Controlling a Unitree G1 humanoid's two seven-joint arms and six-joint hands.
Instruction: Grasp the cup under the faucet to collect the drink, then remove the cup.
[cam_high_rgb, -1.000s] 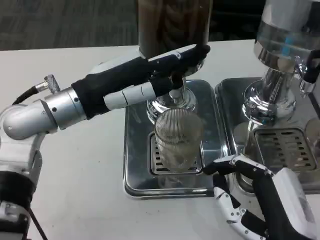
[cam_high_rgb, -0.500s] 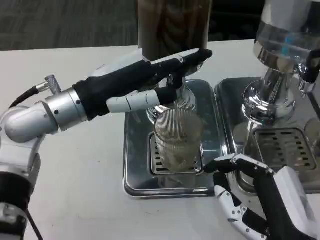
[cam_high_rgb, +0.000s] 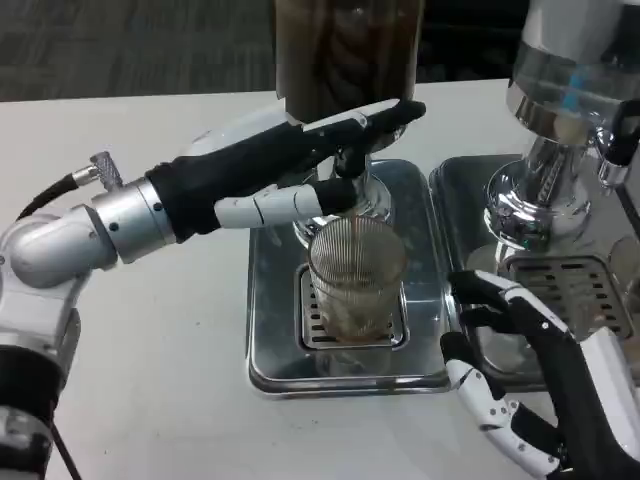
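Observation:
A ribbed clear glass cup (cam_high_rgb: 354, 277) stands upright on the drain grate of the left steel tray (cam_high_rgb: 268, 330), right below the faucet (cam_high_rgb: 350, 168) of the brown drink dispenser (cam_high_rgb: 345, 50). A little brown drink lies in its bottom. My left hand (cam_high_rgb: 290, 165) reaches across from the left, its long fingers laid over the faucet lever and its thumb just above the cup's rim. My right hand (cam_high_rgb: 520, 370) waits low at the right of the cup, fingers spread, holding nothing and a short way off the glass.
A second dispenser (cam_high_rgb: 560, 110) with a shiny chrome base stands at the right on its own steel tray with a grate (cam_high_rgb: 570, 300). Bare white table (cam_high_rgb: 150, 350) lies left of and in front of the trays.
My right hand has shifted to the right, away from the cup. My left hand's fingers have settled on the faucet lever, and brown drink has gathered in the cup.

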